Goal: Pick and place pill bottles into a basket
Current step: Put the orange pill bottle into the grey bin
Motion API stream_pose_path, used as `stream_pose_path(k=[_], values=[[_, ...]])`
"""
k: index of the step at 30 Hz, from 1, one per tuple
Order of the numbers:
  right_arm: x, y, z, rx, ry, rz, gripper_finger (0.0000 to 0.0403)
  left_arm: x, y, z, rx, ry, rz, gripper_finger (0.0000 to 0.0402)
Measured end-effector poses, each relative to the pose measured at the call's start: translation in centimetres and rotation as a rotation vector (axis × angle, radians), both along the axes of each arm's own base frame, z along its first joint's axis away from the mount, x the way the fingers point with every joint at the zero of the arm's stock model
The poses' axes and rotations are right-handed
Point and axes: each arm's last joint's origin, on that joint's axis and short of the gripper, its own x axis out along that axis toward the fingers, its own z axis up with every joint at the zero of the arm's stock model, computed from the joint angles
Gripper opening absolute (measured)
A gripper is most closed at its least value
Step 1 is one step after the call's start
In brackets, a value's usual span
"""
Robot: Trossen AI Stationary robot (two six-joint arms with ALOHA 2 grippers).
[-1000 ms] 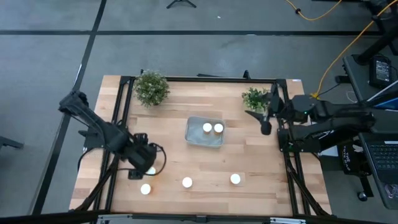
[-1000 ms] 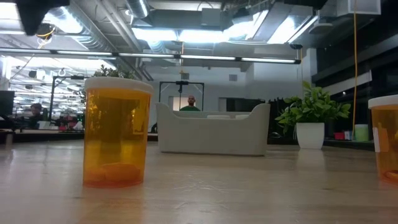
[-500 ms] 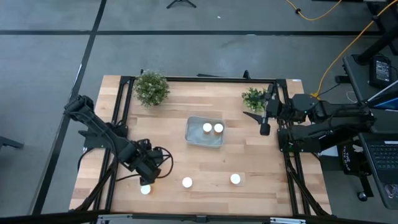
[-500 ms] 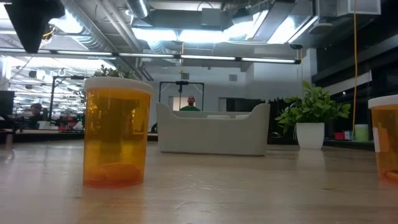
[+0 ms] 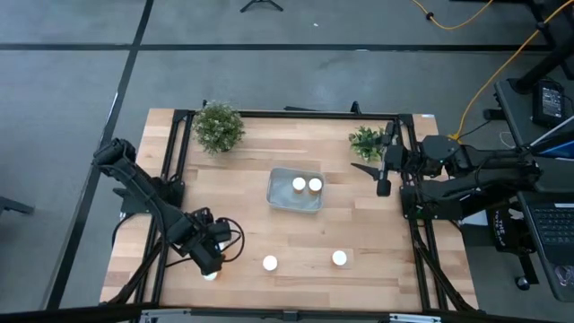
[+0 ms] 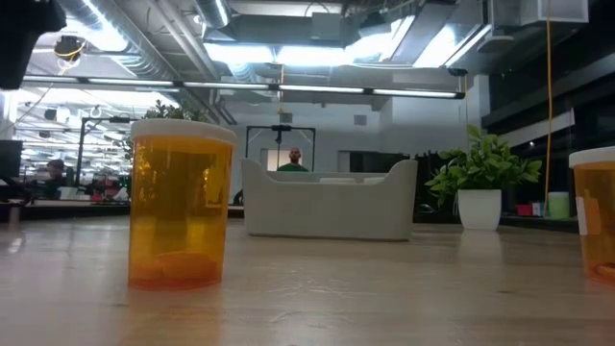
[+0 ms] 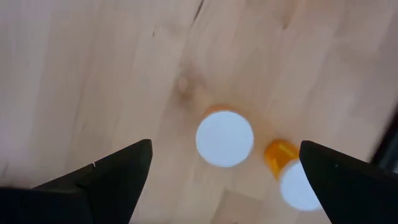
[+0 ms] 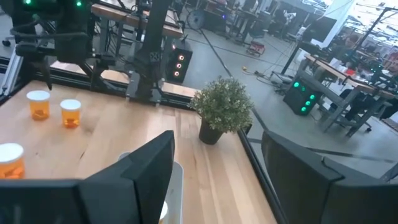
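You're seeing two white-capped amber plastic pill bottles [image 5: 307, 184] standing upright inside the pale grey-blue rectangular basket [image 5: 280, 199]; loose bottles are standing on the wood at [image 5: 270, 263], [image 5: 339, 258] and [image 5: 210, 274].

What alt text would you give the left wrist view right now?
The left gripper hangs open above a small orange pill bottle with a round white cap, standing upright on the pale wooden table. A second white-capped orange bottle stands close beside it, near one dark finger.
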Motion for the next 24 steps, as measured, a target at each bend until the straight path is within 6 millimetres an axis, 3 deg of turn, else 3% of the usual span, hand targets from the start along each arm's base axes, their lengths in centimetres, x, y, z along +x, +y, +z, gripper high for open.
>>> stream_pose_path(k=[9,17,24], values=[[0.0,0.0,0.1,0.000,-0.008,0.000,0.0245,0.6,-1.2,-3.8,-0.025,0.003,-0.015,0.0400],[0.0,0.0,0.1,0.003,-0.009,0.000,0.0245,0.2,-0.8,-6.4,0.006,0.042,0.038,0.0400],[0.0,0.0,0.2,0.004,-0.016,0.000,0.0245,0.1,-0.7,-7.2,-0.017,0.027,0.091,0.0400]])
